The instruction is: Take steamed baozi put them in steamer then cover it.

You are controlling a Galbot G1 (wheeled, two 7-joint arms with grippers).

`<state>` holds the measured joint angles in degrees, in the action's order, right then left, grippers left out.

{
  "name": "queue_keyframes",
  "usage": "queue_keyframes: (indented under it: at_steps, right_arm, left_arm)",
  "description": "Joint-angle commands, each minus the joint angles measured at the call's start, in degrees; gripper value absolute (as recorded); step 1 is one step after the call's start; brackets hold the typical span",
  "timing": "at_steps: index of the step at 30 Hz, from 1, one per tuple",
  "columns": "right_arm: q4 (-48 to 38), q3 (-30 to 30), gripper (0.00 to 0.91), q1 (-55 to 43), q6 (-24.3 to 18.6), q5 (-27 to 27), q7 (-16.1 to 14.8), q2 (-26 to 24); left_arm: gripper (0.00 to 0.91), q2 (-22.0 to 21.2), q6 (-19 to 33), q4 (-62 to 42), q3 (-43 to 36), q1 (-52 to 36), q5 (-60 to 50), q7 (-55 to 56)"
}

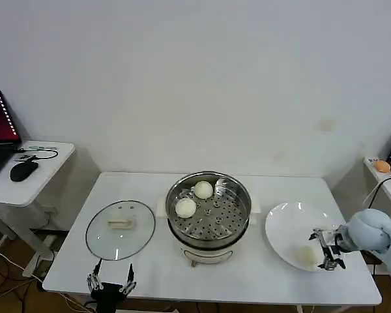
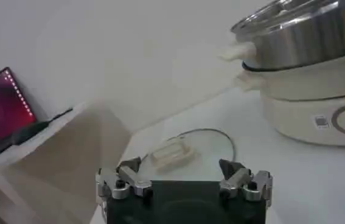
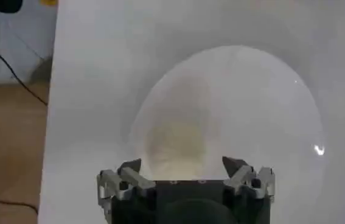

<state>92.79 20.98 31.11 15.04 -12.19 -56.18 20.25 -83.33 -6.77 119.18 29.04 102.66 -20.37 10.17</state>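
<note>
Right end effector (image 1: 326,250): lower right of the head frame, over the plate (image 1: 283,225), fingers spread wide astride one baozi (image 1: 305,255), holding nothing.
Left end effector (image 1: 110,282): bottom edge, left of centre, fingers apart and empty, just below the cover (image 1: 120,229).
Baozi count: three visible; two in the steamer (image 1: 208,208), at its upper-left side, (image 1: 203,190) and (image 1: 186,207); one on the plate.
Handling, judged: the bun looks soft, light and smooth; a hard squeeze would dent it. Best taken across its widest part, with gentle closure.
Right wrist view: the bun (image 3: 175,146) lies just ahead of the open fingers.
Cover: one, lying flat on the table (image 1: 156,274), left of the steamer; its bar handle (image 1: 121,223) is the likely hold.
Steamer: one, centre, uncovered.
</note>
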Motion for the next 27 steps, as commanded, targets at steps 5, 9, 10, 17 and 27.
queue_keyframes:
  at_steps: [5,9,10,17,27]
  right_arm:
    - [-3.1,5.5,0.907,-5.4,1.9,2.1,-0.6,2.6]
    - [-3.8,6.8,0.856,-6.6,2.2,2.4,-0.7,3.2]
    - [-4.0,7.0,0.816,-6.8,2.4,2.4,-0.8,3.3]
    - [-4.5,8.7,0.635,-8.0,3.1,2.8,-1.0,3.0]
    - [-4.2,10.1,0.484,-9.1,3.8,3.8,-1.3,3.1]
  left_arm:
    - [0.907,0.0,0.0,0.5,0.1,0.2,0.0,0.0]
    - [0.907,-0.1,-0.1,0.6,0.2,0.2,0.0,0.0]
    - [0.907,-0.1,-0.1,0.6,0.2,0.2,0.0,0.0]
    - [0.907,-0.3,-0.1,0.5,0.1,0.1,0.0,0.1]
    - [0.907,-0.4,-0.1,0.6,0.0,0.0,-0.1,0.0]
